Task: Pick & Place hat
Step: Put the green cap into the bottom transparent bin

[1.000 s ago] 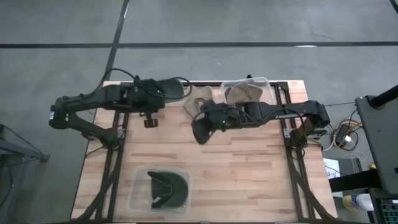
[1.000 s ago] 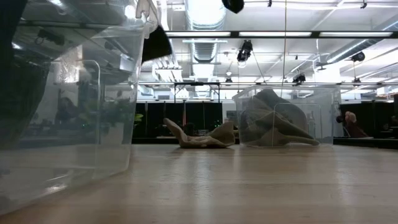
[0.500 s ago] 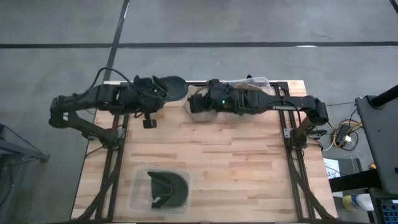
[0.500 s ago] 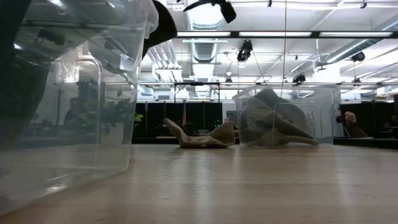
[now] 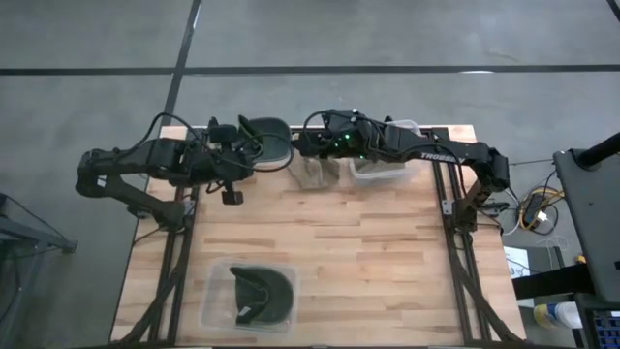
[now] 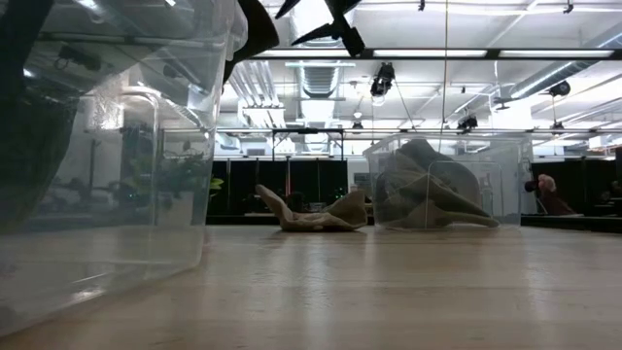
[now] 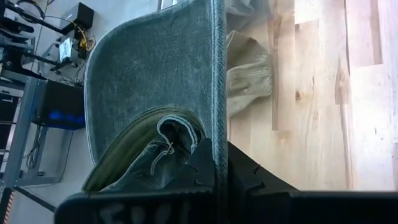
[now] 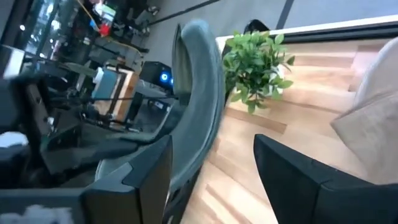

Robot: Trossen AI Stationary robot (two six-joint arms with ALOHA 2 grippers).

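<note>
A dark green hat (image 5: 270,142) hangs above the table's far edge, and my left gripper (image 5: 242,147) is shut on it. In the left wrist view its wide brim (image 7: 155,68) and crumpled crown (image 7: 158,146) fill much of the picture's left half. My right gripper (image 5: 296,145) reaches in from the table's right and stands open, with the hat's brim (image 8: 199,81) between its fingers, close to one finger (image 8: 146,177). In the low view the hat (image 6: 255,24) and the right gripper (image 6: 316,21) show at the top. My left gripper pinches the hemmed edge of the hat's brim (image 7: 217,146) between its two fingers, coming roughly level from the table's left. The hat is lifted clear and reaches out beyond the fingers toward the right arm. My right gripper: whether a finger touches the brim, I cannot tell.
A tan hat (image 5: 315,171) lies on the table at the far edge, below the grippers. Beside it a clear bin (image 5: 383,167) holds another tan hat (image 6: 428,190). A clear bin (image 5: 248,296) near the front edge holds a dark green hat.
My right gripper has swung from the table's middle toward the far edge, up to the hat, and has opened. My left gripper has stayed shut on the hat, which has turned and now shows its broad side from above.
</note>
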